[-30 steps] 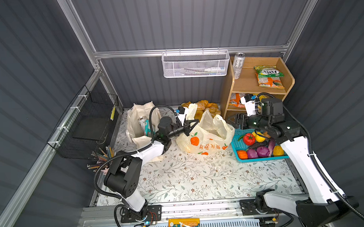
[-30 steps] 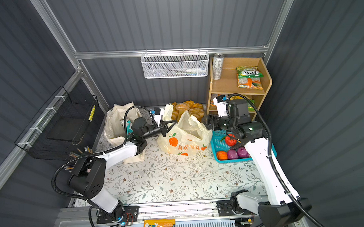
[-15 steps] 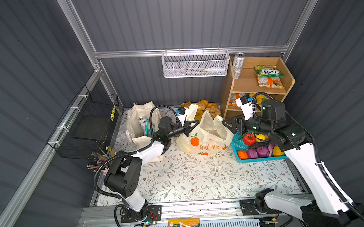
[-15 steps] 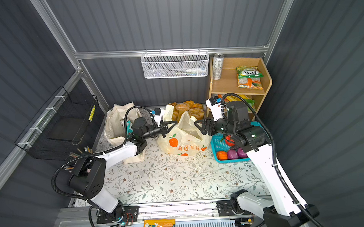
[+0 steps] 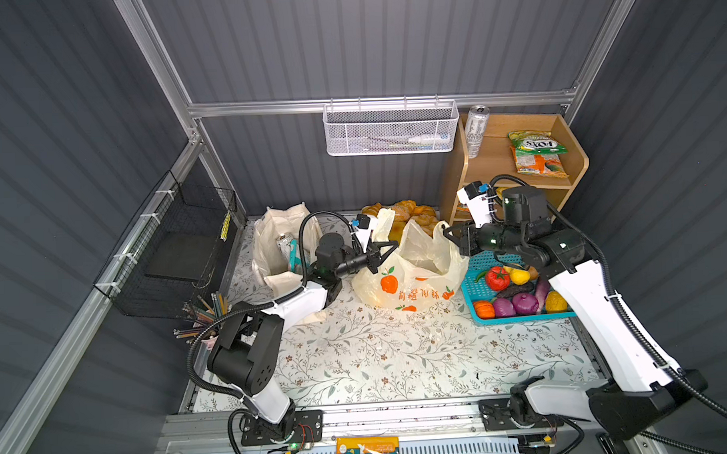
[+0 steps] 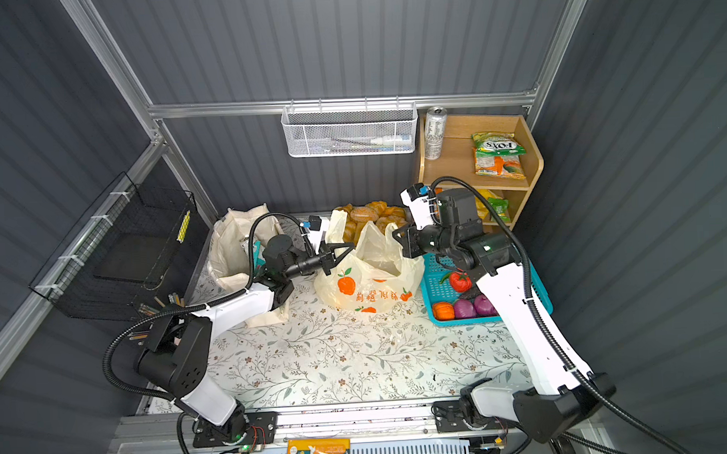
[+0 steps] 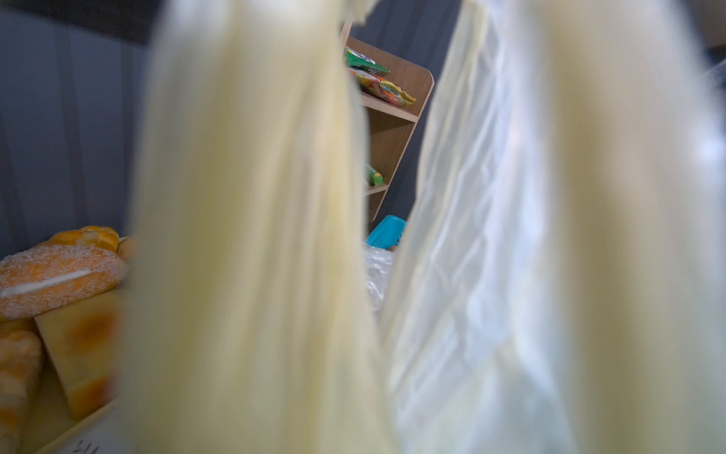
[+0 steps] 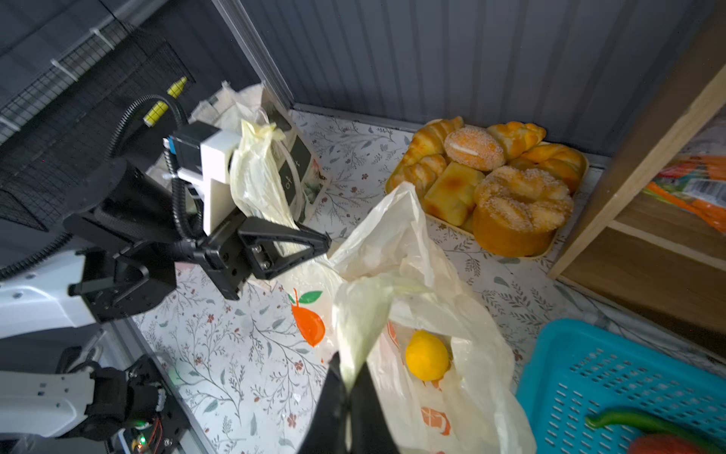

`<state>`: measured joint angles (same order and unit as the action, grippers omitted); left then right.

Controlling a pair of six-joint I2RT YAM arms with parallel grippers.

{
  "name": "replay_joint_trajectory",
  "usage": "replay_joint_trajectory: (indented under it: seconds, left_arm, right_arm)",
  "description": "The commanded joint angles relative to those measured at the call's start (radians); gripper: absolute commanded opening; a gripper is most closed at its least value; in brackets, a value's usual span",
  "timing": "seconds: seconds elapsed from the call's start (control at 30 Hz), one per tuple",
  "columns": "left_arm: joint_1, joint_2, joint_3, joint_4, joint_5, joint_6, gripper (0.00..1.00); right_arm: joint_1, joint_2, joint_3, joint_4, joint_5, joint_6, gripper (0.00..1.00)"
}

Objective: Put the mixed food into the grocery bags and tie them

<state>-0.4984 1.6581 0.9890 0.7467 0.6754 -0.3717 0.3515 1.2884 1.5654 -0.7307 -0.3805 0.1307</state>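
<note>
The pale-yellow plastic grocery bag (image 5: 409, 276) with orange prints stands mid-table in both top views. My left gripper (image 5: 393, 247) is shut on its left handle, and the plastic (image 7: 255, 236) fills the left wrist view. My right gripper (image 8: 347, 379) is shut on the bag's right handle (image 8: 365, 314). A yellow lemon (image 8: 427, 355) lies inside the bag. The cream canvas tote (image 5: 277, 243) stands at the back left with a can (image 5: 284, 244) in it. Toy fruits and vegetables (image 5: 518, 301) fill the teal basket (image 5: 476, 288). A tall white can (image 5: 476, 130) stands on the shelf.
A wooden shelf (image 5: 576, 162) at the back right holds snack packets (image 5: 536, 153). A tray of bread (image 8: 491, 184) sits behind the plastic bag. A white mesh basket (image 5: 391, 129) hangs on the back wall, a black wire basket (image 5: 179, 251) on the left wall.
My right gripper moved left from above the teal basket to the plastic bag's right handle and shut on it. The left gripper kept its hold and stayed put.
</note>
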Motion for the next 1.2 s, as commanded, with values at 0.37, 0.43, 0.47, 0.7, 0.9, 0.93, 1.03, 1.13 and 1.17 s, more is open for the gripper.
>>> replay_joint_trajectory:
  seconds: [0.37, 0.43, 0.47, 0.7, 0.9, 0.93, 1.03, 1.13, 1.17]
  left_arm:
    - [0.043, 0.045, 0.264, -0.365, 0.164, 0.039, 0.00]
    - [0.043, 0.059, 0.288, -0.379, 0.192, 0.031, 0.00]
    - [0.042, 0.064, 0.292, -0.377, 0.201, 0.025, 0.00]
    - [0.013, 0.107, 0.285, -0.353, 0.258, 0.019, 0.00]
    - [-0.008, 0.186, 0.321, -0.327, 0.368, 0.000, 0.00]
    - [-0.008, 0.197, 0.327, -0.326, 0.402, 0.002, 0.00]
    - [-0.008, 0.213, 0.334, -0.315, 0.482, 0.010, 0.00]
    - [-0.005, 0.215, 0.332, -0.299, 0.535, 0.013, 0.00]
    - [-0.005, 0.211, 0.327, -0.295, 0.545, 0.014, 0.00]
  right_arm:
    - [0.150, 0.112, 0.194, -0.189, 0.128, -0.250, 0.00]
    - [0.169, 0.124, 0.182, -0.184, 0.153, -0.299, 0.00]
    - [0.173, 0.125, 0.167, -0.170, 0.148, -0.324, 0.00]
    - [0.186, 0.200, 0.217, -0.143, 0.036, -0.381, 0.00]
    - [0.209, 0.286, 0.251, -0.143, -0.002, -0.435, 0.00]
    - [0.210, 0.297, 0.251, -0.128, 0.004, -0.436, 0.00]
    - [0.208, 0.335, 0.264, -0.101, 0.022, -0.445, 0.00]
    - [0.201, 0.363, 0.263, -0.089, 0.034, -0.458, 0.00]
    - [0.197, 0.369, 0.259, -0.084, 0.034, -0.459, 0.00]
